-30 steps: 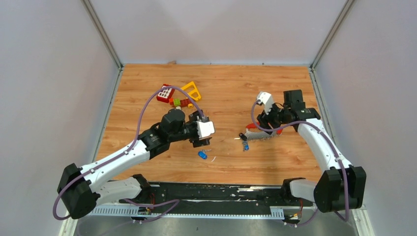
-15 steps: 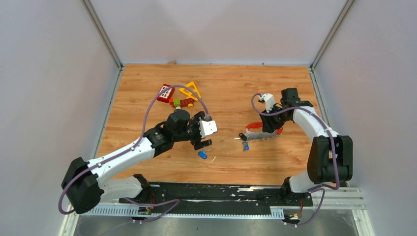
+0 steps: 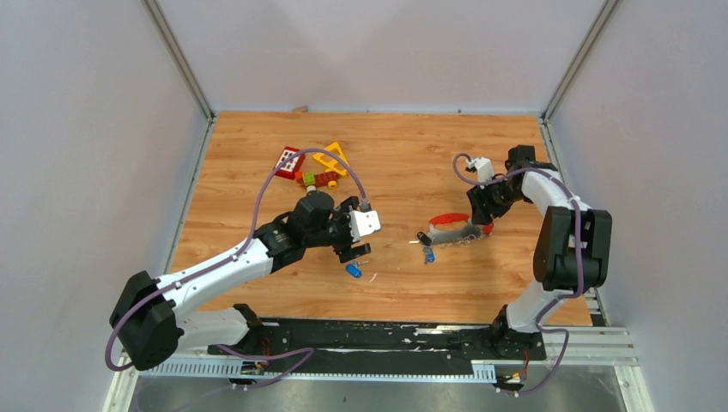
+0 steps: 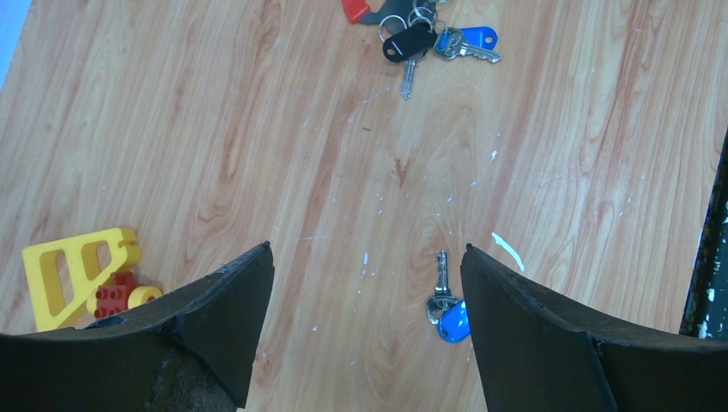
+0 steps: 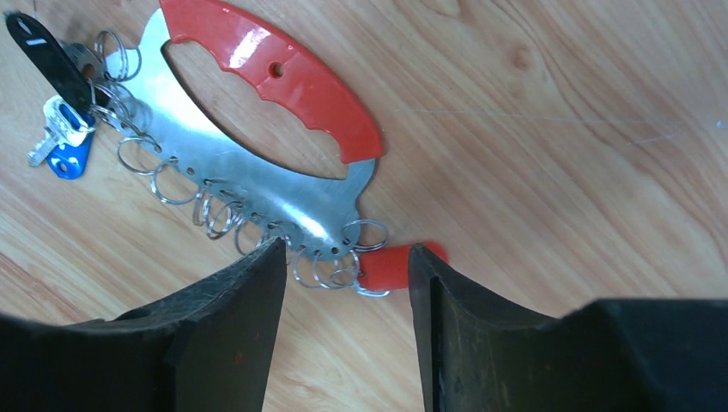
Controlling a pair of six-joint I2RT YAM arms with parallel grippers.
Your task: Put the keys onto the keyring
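A loose blue-headed key (image 4: 448,314) lies flat on the wood (image 3: 352,269). My left gripper (image 4: 367,249) hangs open well above it (image 3: 354,249), the key close inside the right finger (image 4: 532,335). The keyring (image 5: 275,77), a red handle on a silver plate edged with wire rings, lies right of centre (image 3: 452,225). Black-headed (image 5: 47,51) and blue-headed (image 5: 69,154) keys hang at its left end. My right gripper (image 5: 348,249) stands open over its right end (image 3: 481,215), with rings and a red key head (image 5: 391,264) between the fingers.
A yellow triangular toy frame (image 3: 330,158), a red block with white buttons (image 3: 289,161) and small red, yellow and green blocks (image 3: 316,179) lie at the back left. The yellow frame (image 4: 73,270) also shows left of my left gripper. Grey walls enclose the table.
My right arm has folded back and its wrist has swung right, staying over the keyring's right end. The left gripper has shifted slightly nearer, above the blue key.
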